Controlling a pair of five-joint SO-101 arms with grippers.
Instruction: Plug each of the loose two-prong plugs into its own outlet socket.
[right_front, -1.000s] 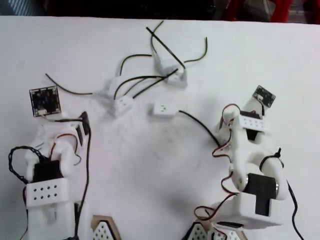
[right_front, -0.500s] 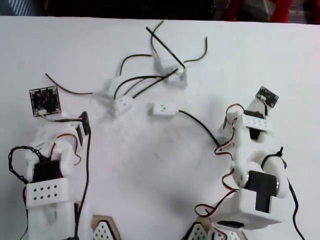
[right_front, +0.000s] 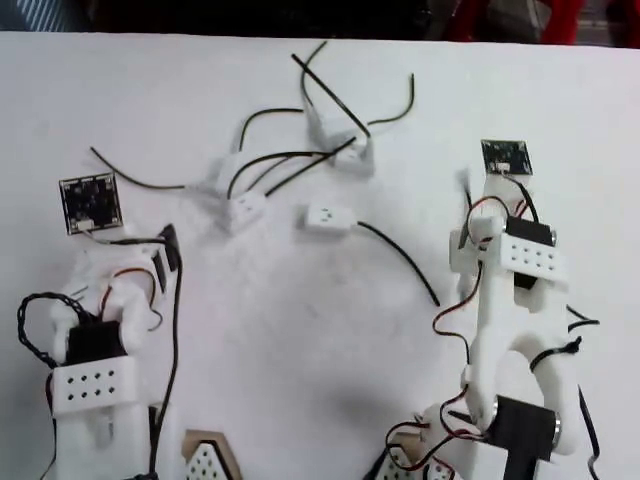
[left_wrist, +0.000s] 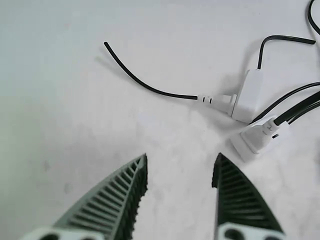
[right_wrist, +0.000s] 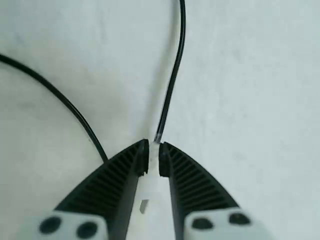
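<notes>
Several white plugs and socket blocks with short black cords lie in the middle of the table. One socket block lies alone with its slots up, its cord trailing toward the right arm. Another block sits left of it. Beside it, a plug on a long cord meets a white block. My left gripper is open over bare table, short of these. My right gripper is shut, its tips holding a white plug.
A tangle of plugs and cords lies at the back centre. The left arm is folded at the near left corner. The table's far edge runs along the back. A second black cord crosses beside the right gripper.
The right arm has moved slightly forward. The left arm and all plugs and cords but the one in the right gripper have stayed put.
</notes>
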